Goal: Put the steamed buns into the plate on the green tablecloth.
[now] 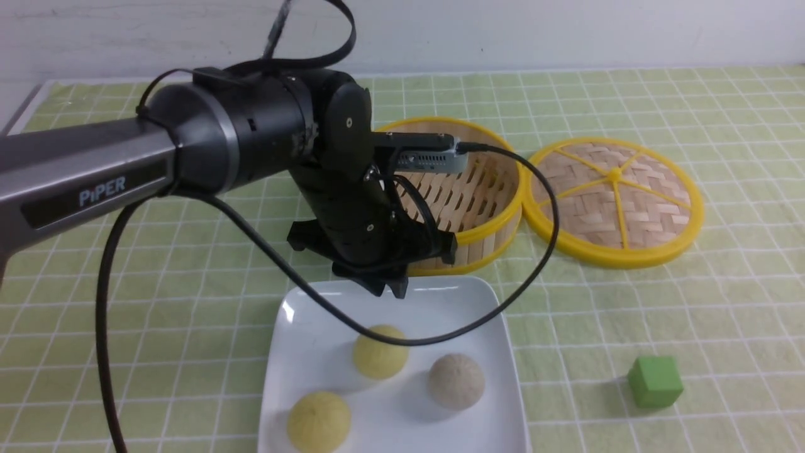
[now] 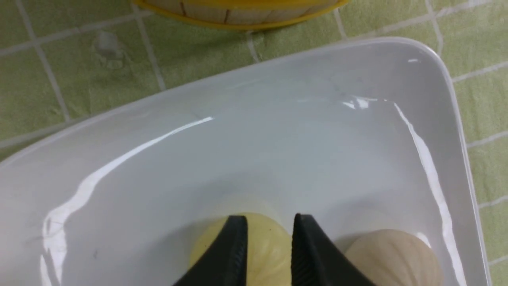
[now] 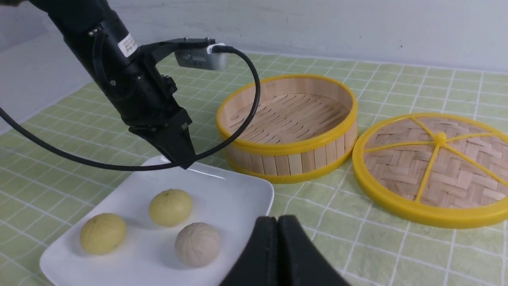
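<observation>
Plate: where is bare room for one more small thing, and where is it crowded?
Bare: the far strip of the plate, between the steamed buns and the rim by the bamboo steamer, under the left end effector. Crowded: the near half, holding all three buns.

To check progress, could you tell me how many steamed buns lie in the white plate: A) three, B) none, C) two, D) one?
A: the far yellow bun, the near yellow bun and the grey-white bun all rest in the plate.
</observation>
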`<move>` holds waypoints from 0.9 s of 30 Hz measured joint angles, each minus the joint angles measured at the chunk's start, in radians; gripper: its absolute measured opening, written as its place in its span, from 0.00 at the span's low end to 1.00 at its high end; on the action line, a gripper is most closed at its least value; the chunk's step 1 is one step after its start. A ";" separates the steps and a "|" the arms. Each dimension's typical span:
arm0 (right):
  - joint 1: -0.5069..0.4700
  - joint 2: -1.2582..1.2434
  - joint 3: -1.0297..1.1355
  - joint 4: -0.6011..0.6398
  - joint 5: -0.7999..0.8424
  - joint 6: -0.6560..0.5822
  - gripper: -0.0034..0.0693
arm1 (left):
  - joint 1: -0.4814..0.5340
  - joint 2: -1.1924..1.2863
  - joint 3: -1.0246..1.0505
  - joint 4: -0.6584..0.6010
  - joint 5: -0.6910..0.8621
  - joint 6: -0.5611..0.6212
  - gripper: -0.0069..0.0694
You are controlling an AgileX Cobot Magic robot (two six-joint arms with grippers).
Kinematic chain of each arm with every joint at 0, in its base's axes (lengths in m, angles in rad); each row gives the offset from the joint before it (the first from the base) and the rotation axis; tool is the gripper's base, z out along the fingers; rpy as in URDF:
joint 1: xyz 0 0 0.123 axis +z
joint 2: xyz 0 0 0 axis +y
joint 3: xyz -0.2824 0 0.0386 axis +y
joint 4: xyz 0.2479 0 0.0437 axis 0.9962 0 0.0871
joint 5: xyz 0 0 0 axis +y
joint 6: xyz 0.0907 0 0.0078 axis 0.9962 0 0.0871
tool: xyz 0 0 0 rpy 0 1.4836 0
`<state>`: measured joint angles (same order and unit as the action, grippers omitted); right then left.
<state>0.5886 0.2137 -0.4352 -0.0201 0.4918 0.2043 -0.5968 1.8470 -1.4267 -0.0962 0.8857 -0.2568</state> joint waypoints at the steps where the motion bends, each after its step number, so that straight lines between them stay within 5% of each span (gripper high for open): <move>1: 0.000 0.000 0.000 0.000 -0.001 0.000 0.03 | 0.000 0.000 0.000 0.000 0.000 0.000 0.30; 11: 0.000 0.000 0.000 0.000 -0.001 -0.001 0.04 | 0.000 0.000 0.000 0.000 0.034 0.000 0.09; 18: -0.003 -0.036 0.001 0.000 -0.001 -0.001 0.04 | 0.000 0.000 0.000 0.000 0.042 0.000 0.09; 22: -0.066 -0.083 0.039 0.000 -0.018 -0.001 0.05 | 0.000 0.000 0.000 0.000 0.041 0.000 0.09; 27: -0.266 -0.143 0.193 0.000 -0.015 -0.001 0.05 | -0.001 0.000 0.000 0.014 0.041 0.000 0.09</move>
<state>0.3224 0.0705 -0.2421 -0.0199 0.4769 0.2037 -0.5976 1.8472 -1.4267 -0.0822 0.9271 -0.2568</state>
